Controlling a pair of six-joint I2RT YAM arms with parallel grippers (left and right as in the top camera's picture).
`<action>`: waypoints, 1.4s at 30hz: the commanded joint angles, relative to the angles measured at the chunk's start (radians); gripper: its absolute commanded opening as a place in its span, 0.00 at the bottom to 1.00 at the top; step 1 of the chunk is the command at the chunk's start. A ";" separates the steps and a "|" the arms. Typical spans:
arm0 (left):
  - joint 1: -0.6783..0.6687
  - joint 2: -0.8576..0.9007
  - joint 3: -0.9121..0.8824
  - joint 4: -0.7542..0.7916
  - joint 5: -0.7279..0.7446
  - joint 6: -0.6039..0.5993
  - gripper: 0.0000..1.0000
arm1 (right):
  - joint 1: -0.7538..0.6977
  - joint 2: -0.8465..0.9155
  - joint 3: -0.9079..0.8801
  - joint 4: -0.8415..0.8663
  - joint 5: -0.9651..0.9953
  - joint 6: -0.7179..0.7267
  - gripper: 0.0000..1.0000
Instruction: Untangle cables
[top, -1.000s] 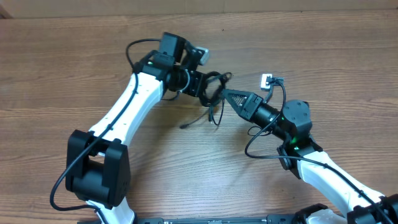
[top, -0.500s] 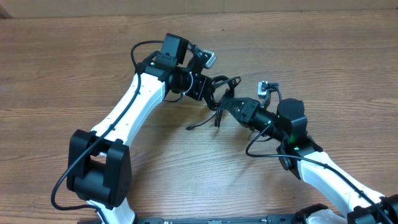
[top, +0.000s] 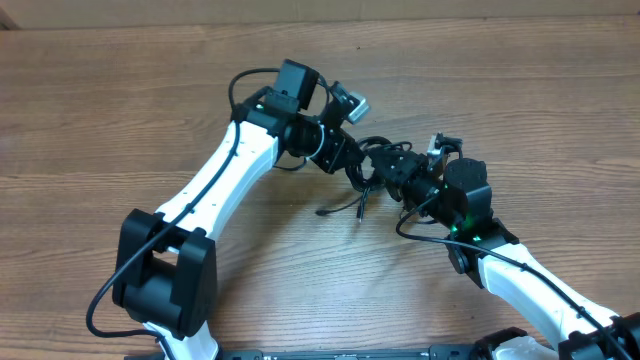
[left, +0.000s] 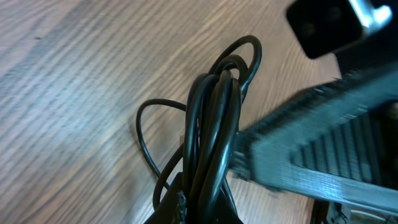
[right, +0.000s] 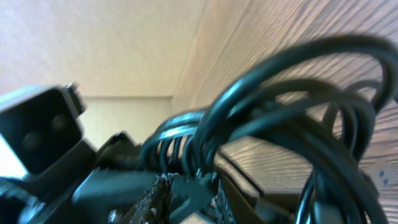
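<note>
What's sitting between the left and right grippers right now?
Only the looped bundle of thin black cables. In the overhead view the left gripper and right gripper flank it on opposite sides.

the cables shifted right with the left fingers, meeting the right fingers.

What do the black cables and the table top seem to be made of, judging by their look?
The cables: probably a rubber or soft plastic sheath, smooth and slightly glossy; pale light streaks run along the bent loops. The table: wood or a wood-look laminate, matte brown; long grain lines show, but the pictures cannot settle whether it is real wood.
</note>
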 joint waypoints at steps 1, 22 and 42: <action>-0.017 0.007 0.018 0.003 0.039 0.026 0.04 | 0.003 -0.004 0.007 -0.028 0.080 0.019 0.22; -0.021 0.007 0.018 -0.049 0.282 0.150 0.04 | 0.003 -0.004 0.007 -0.016 0.143 0.019 0.25; -0.020 0.007 0.018 -0.041 0.412 0.150 0.04 | 0.019 -0.001 0.007 0.144 0.140 0.018 0.73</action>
